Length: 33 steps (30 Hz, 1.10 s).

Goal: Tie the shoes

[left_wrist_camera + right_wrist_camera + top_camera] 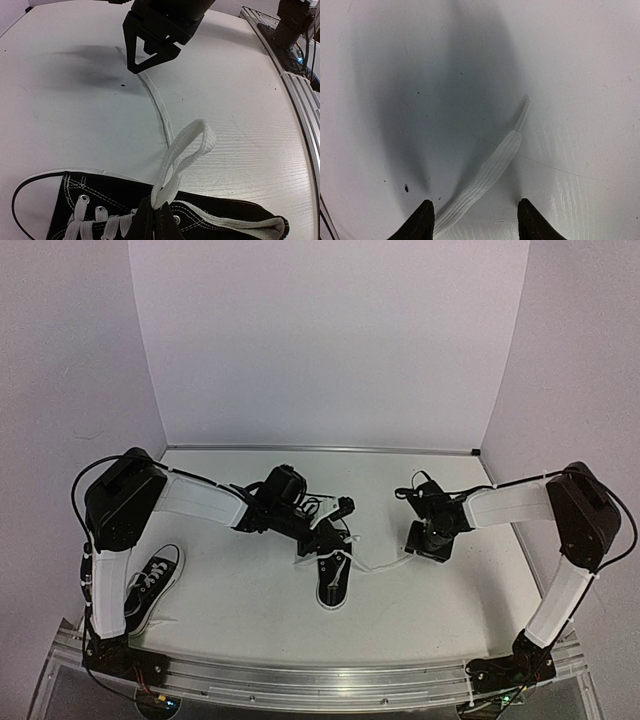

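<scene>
One black sneaker (333, 582) with a white toe cap lies mid-table, toe away from me. My left gripper (322, 540) is over its tongue and is shut on a loop of white lace (186, 150), held up above the shoe (235, 220); its fingers (142, 222) pinch the base of the loop. The other end of the lace (492, 167) lies flat on the table and runs right (385, 565) to my right gripper (428, 542). That gripper (476, 220) is open, with its tips low on either side of the lace end. The second sneaker (152, 590) lies at the near left.
The left arm's base and upper link (120, 540) stand right beside the second sneaker. An aluminium rail (320, 680) runs along the near table edge. White walls (330, 340) close the back and sides.
</scene>
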Motion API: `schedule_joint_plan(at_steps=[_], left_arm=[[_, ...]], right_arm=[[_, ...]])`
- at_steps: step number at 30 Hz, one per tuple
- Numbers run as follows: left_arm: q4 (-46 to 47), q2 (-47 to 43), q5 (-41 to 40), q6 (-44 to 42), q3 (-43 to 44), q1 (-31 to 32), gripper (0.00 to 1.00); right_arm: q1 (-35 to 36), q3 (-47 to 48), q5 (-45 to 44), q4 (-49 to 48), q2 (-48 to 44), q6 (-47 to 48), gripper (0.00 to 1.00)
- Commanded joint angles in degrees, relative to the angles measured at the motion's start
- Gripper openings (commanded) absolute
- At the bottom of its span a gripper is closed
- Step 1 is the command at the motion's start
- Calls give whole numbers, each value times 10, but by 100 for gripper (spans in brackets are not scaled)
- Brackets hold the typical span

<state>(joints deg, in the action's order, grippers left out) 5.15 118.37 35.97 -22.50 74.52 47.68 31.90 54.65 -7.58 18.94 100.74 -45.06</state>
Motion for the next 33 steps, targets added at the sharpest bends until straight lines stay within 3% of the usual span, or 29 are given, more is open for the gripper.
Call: schedule_joint_plan(at_steps=[1,13,16,19,21,28,33], left_arm=[[24,-16,7,-3,-2,3,0],[31,-22,2,-7,-8,3,0],[29,-22,1,-11,-8,3,0],[31,-21,3,-17,-11,3,0],[38,-23,4,-20,-17,3,0],[61,-28,-12,-38,-32,4,0],[94,-36,-30,-49,-50,7,0]], right_arm=[[-2,10,-4,-7,-30,0,54],[-3,25,-41,-1,50,-9,47],[-3,25,-42,-1,56,-3,35],[-3,31,-35,-2,59,3,7],[-3,39,-17,-9,54,11,0],[-4,147,66,-43,29,96,0],[-2,259,207,-56,70,137,0]])
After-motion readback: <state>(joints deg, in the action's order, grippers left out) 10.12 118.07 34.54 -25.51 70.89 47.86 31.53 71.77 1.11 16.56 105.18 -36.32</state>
